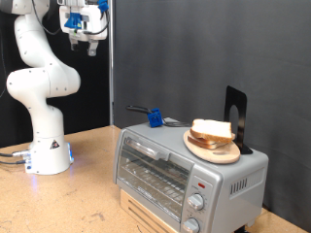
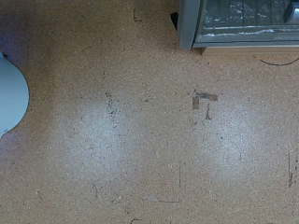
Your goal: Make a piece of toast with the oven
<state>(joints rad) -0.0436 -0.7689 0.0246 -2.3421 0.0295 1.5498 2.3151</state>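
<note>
The silver-grey toaster oven (image 1: 185, 170) stands at the exterior view's lower right with its glass door shut. On top of it a round wooden plate (image 1: 212, 147) holds the pale bread slices (image 1: 211, 130) with tan crust. My gripper (image 1: 86, 37) is high up at the exterior view's top left, far from the oven and the bread, with nothing between its fingers. In the wrist view only a corner of the oven (image 2: 238, 23) shows; the gripper's fingers do not show there.
The white arm base (image 1: 47, 150) stands on the cork-coloured table (image 1: 87, 194) at the exterior view's left. A black stand (image 1: 236, 116) rises behind the plate. A blue object (image 1: 154, 118) lies on top of the oven. A dark panel (image 1: 194, 49) forms the back wall.
</note>
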